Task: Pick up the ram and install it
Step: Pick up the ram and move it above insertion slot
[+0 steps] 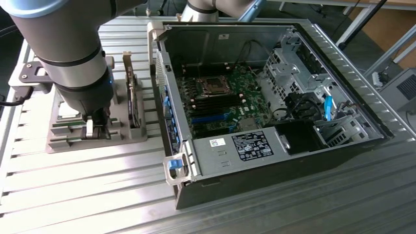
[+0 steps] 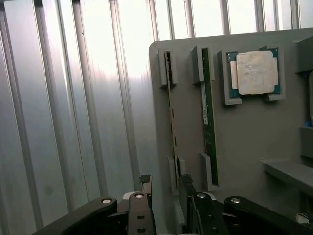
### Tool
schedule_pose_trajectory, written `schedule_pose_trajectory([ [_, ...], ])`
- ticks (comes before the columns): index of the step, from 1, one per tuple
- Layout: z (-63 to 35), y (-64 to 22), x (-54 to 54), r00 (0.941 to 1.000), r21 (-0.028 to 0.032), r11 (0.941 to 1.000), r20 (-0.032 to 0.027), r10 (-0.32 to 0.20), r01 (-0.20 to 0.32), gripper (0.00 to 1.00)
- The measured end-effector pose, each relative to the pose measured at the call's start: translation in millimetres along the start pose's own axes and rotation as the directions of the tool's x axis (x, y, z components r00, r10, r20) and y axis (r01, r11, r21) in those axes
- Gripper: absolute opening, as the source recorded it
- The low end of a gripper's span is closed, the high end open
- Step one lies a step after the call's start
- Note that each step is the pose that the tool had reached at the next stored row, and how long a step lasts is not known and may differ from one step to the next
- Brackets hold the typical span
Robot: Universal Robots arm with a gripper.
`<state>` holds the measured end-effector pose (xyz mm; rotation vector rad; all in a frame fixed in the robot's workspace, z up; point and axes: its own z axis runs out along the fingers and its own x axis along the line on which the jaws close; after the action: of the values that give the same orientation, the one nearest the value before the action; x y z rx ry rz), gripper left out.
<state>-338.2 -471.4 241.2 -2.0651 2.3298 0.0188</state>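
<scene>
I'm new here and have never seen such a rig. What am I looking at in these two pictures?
The big grey tube is a robot arm; its gripper is the two-fingered clamp at its tip. One picture comes from a camera off the arm, the other from a camera on its wrist, looking past the fingers. On the ribbed metal table lie an open computer case and a grey holder. The holder keeps the ram and a twin stick, both on edge, plus a processor chip. The open fingers straddle the ram's end; nothing is held.
</scene>
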Motion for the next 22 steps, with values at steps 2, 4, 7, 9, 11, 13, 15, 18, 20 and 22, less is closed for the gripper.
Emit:
schedule_pose_trajectory([
  [2, 1.7, 3.2, -2.0, 1.0, -0.0001, 1.0, 0.0, 0.0, 0.0, 0.35],
  [4, 2.7, 5.3, -2.7, 1.0, 0.0002, 1.0, 0.0002, 0.0, 0.0, 0.35],
  [7, 4.1, 9.2, -4.9, 1.0, 0.0, 1.0, 0.0, 0.0, 0.0, 0.35],
  [9, 5.8, 12.3, -7.4, 1.0, 0.0001, 1.0, 0.0001, 0.0, 0.0, 0.35],
  [11, 8.1, 17.4, -10.2, 1.0, -0.0001, 1.0, -0.0001, 0.0, 0.0, 0.35],
  [13, 10.6, 22.3, -12.0, 1.0, 0.0001, 1.0, 0.0002, 0.0, 0.0, 0.35],
  [15, 12.7, 26.0, -12.7, 1.0, 0.0001, 1.0, 0.0002, 0.0, 0.0, 0.35],
  [18, 15.2, 28.8, -12.8, 1.0, -0.0001, 1.0, 0.0002, 0.0, 0.0, 0.35],
  [20, 17.5, 33.2, -12.9, 1.0, 0.0001, 1.0, 0.0005, 0.0, 0.0, 0.35],
  [22, 18.8, 34.7, -13.4, 1.0, 0.0, 1.0, 0.0004, 0.0, 0.0, 0.35],
])
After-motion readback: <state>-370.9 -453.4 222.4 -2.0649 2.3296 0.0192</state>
